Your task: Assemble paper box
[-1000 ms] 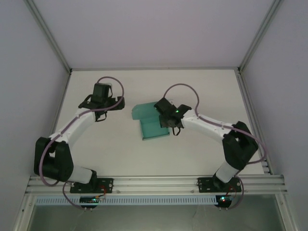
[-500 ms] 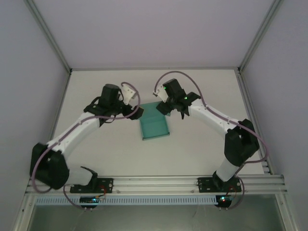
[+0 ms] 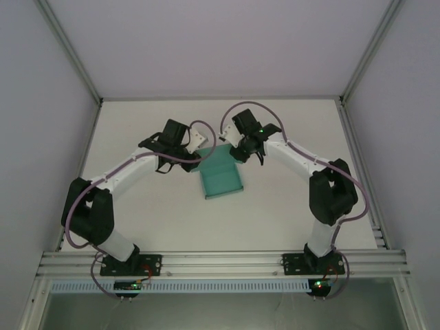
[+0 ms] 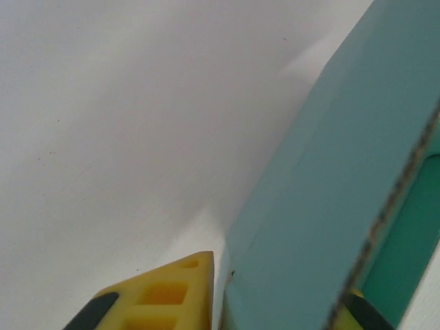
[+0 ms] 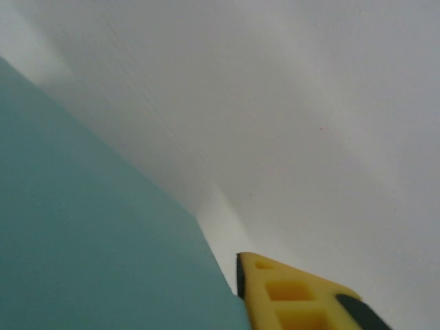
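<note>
Top view, centre: the paper box (image 3: pixel 221 177) lies on the table (image 3: pixel 137 199). Your left gripper (image 3: pixel 196 157) pinches its upper-left wall, card between the fingers (image 4: pixel 172 292), probably to stand that side up. Your right gripper (image 3: pixel 234 150) sits at the upper-right corner; one finger (image 5: pixel 295 295) lies beside card, so whether it grips you cannot tell.

Two slim arms on show: the left arm (image 3: pixel 127 172) and right arm (image 3: pixel 292 155) wear white shells between chunky black joints (image 3: pixel 86 214). Purple cables (image 3: pixel 237 108) loop off both wrists. A green light (image 3: pixel 260 129) glows on the right one. The bases (image 3: pixel 130 265) are black. Up close, the fingers (image 4: pixel 161 299) are yellow, with moulded pockets and black backs.
</note>
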Robot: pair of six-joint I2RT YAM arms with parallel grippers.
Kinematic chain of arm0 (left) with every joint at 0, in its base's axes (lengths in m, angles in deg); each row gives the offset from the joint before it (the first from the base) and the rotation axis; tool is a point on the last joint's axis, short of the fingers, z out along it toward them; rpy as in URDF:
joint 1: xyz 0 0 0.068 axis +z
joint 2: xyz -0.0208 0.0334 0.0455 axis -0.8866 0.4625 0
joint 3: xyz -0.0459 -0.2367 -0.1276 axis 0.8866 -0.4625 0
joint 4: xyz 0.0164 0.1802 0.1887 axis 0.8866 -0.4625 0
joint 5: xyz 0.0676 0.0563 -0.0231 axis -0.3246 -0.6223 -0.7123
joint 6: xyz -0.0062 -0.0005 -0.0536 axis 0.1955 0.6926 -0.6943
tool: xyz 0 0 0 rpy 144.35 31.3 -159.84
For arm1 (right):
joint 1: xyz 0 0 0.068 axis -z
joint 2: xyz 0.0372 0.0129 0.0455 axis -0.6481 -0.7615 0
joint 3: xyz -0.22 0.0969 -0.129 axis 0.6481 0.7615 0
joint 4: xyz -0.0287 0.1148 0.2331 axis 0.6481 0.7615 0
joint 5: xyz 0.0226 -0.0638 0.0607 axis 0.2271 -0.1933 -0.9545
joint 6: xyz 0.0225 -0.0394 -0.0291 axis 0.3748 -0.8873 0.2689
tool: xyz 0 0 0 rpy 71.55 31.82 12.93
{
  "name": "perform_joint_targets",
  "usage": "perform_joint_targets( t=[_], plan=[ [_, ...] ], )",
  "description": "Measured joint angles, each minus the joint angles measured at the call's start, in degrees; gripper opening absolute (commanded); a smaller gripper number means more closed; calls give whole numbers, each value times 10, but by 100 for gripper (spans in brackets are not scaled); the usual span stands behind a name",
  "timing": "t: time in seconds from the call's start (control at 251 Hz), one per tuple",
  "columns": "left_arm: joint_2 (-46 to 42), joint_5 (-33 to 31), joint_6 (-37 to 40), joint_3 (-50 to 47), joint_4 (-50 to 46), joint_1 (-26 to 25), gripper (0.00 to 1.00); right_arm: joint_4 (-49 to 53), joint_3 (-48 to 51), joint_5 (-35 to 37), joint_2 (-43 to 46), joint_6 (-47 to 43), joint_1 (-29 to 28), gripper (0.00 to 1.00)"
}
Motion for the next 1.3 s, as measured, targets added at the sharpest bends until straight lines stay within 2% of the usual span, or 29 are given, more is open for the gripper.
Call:
perform_joint_targets(
  t=[0.231, 0.311, 0.427, 0.619, 0.882, 1.07, 1.301],
  plan=[
    [26, -93, -16, 34, -13, -27, 4, 4, -2, 42, 3, 49, -8, 2],
    [37, -116, -38, 56, -16, -29, 7, 1, 4, 56, 13, 90, -11, 0],
    [59, -139, -80, 102, -16, -32, 4, -11, 19, 84, 34, 157, -16, 0],
    [114, -143, -180, 176, 0, -35, 0, -58, 52, 120, 57, 299, -16, 2],
    [140, -136, -306, 183, 45, -35, 1, -127, 64, 133, 45, 466, -3, 2],
    [165, -141, -369, 182, 73, -35, 1, -156, 61, 150, 16, 525, 0, 2],
    [172, -157, -396, 139, 123, -40, 1, -189, 60, 175, -21, 584, -1, 2]
  ],
)
